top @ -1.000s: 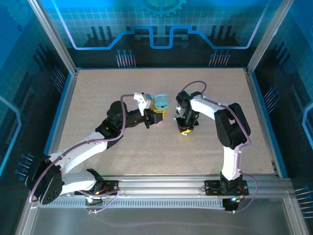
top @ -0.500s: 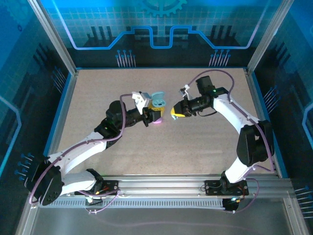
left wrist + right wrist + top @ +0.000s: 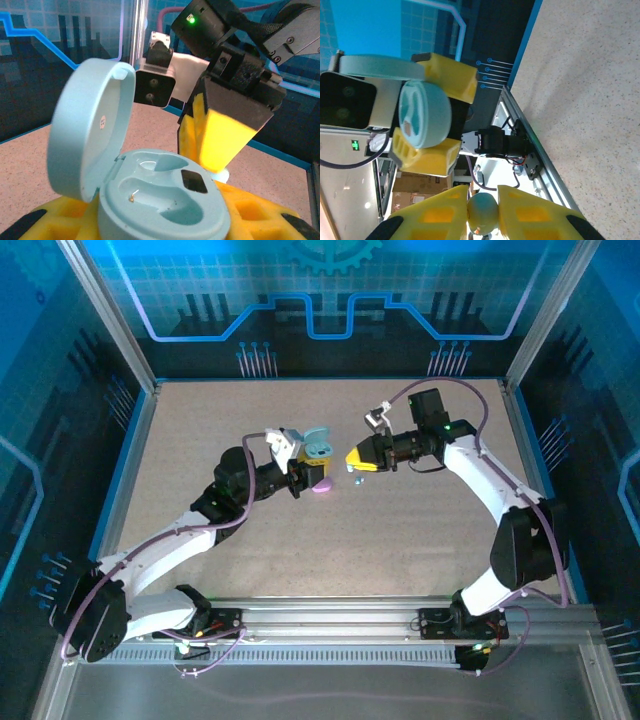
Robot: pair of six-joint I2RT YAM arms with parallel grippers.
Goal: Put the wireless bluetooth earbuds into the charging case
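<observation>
Overhead view, centre of frame: the two pincers meet tip to tip above the table (image 3: pixel 400 540), close but not touching. The right gripper (image 3: pixel 356 461) is clenched on a pale teal earbud (image 3: pixel 482 212), which sits pinched between its two yellow fingertips at the bottom edge of the right wrist view. The left gripper (image 3: pixel 310 468) grasps the pale teal charging case (image 3: pixel 162 202) by its base, yellow pads on either side. The lid (image 3: pixel 90 132) is hinged open and stands upright at the left of the left wrist view, and two moulded wells face upward. In that view the bud hangs just behind the case's far rim, right of centre, outside the wells. A small round sticker (image 3: pixel 102 120) marks the inner face of the lid; its writing is too small to read. A purple object (image 3: pixel 323 486) lies just below the left gripper. The left arm runs diagonally from the lower left corner up to centre. The right arm rises along the right edge, bends, and reaches leftward with its wrist level.
</observation>
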